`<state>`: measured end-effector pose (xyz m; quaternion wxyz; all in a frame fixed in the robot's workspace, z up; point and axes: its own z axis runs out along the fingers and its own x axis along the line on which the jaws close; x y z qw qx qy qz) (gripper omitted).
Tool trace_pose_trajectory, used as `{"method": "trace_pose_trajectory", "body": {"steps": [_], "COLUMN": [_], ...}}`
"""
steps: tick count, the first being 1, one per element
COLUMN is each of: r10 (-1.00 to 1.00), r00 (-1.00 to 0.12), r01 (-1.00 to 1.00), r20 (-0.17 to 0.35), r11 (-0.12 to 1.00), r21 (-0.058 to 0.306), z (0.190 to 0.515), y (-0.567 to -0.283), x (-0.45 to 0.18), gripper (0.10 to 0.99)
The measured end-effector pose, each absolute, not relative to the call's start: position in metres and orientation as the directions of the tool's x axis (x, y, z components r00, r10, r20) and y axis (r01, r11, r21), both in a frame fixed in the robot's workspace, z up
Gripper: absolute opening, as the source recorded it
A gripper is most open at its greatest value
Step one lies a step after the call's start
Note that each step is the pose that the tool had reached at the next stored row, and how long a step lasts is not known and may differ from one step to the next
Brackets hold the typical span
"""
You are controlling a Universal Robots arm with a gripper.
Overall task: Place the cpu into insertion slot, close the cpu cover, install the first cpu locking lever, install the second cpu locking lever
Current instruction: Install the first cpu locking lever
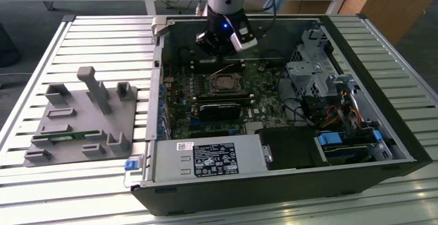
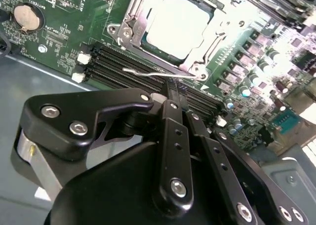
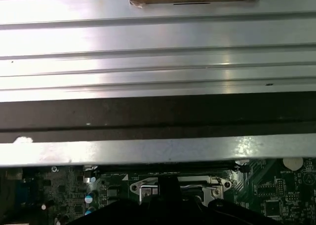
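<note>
The pincer [image 2: 170, 89] is hovering clenched and empty just beside a thin lever [image 2: 158, 73], while the chip [image 2: 178, 25] is sitting in its socket [image 1: 224, 85] under the cover [image 2: 129, 25].

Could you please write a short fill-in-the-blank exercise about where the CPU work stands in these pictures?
1. The cpu lies in the insertion slot on a circuit board coloured ____.
2. In the second wrist view the cpu cover frames the chip, whose top looks ____.
3. A thin ____ lever lies beside the socket, just ahead of the pincer.
4. In the exterior view the arm reaches into an open computer ____.

Missing words: green; silver; wire; case
</note>
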<state>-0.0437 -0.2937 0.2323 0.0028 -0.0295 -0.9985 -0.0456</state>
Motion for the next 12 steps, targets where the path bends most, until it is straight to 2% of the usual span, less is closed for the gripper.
{"method": "trace_pose_trajectory", "body": {"steps": [12], "r10": [0.059], "r00": [-0.998], "r01": [0.059], "r20": [0.008], "r11": [0.994], "r21": [0.091], "z": [0.2251], "y": [-0.2912], "x": [-0.0343], "gripper": [0.106]}}
